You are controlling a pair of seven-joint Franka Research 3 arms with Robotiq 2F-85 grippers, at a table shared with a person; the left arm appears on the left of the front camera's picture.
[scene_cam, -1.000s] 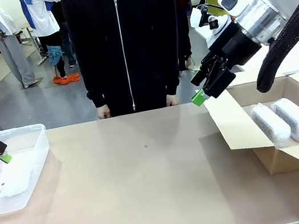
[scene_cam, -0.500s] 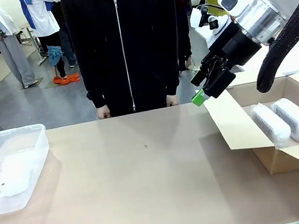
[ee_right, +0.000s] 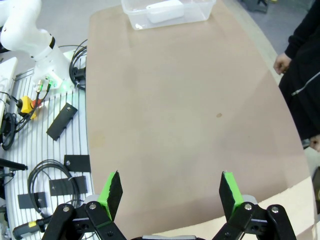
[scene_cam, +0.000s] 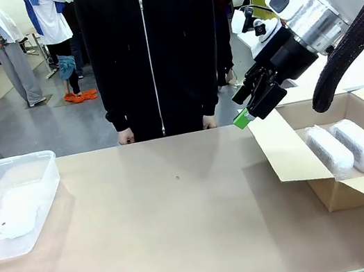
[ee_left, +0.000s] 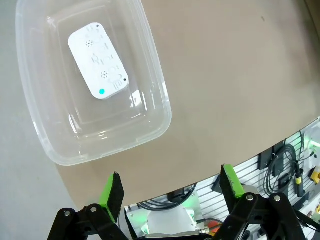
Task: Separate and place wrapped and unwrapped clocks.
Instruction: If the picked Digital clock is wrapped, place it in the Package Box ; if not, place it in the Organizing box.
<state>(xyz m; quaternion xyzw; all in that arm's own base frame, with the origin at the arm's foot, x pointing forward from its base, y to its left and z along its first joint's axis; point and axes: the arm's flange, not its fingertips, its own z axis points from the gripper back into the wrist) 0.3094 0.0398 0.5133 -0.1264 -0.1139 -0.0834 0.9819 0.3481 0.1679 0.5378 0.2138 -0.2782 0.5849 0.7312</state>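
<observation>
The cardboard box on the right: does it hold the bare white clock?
No, the cardboard box holds two bubble-wrapped clocks; the bare white clock lies in the clear plastic bin.

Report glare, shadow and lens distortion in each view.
Front view: soft person's shadow on the table, no harsh glare. Left wrist view: glints on the clear bin around the bare clock. Right wrist view: wide-angle bowing of the table edge.

The bench (scene_cam: 184, 227) lies bare across its middle, free to pass. At left stands a clear tub (scene_cam: 37, 196), at right an open box (scene_cam: 347, 191) with a raised flap (scene_cam: 280, 150). A person (scene_cam: 151, 50) blocks the far edge.
</observation>
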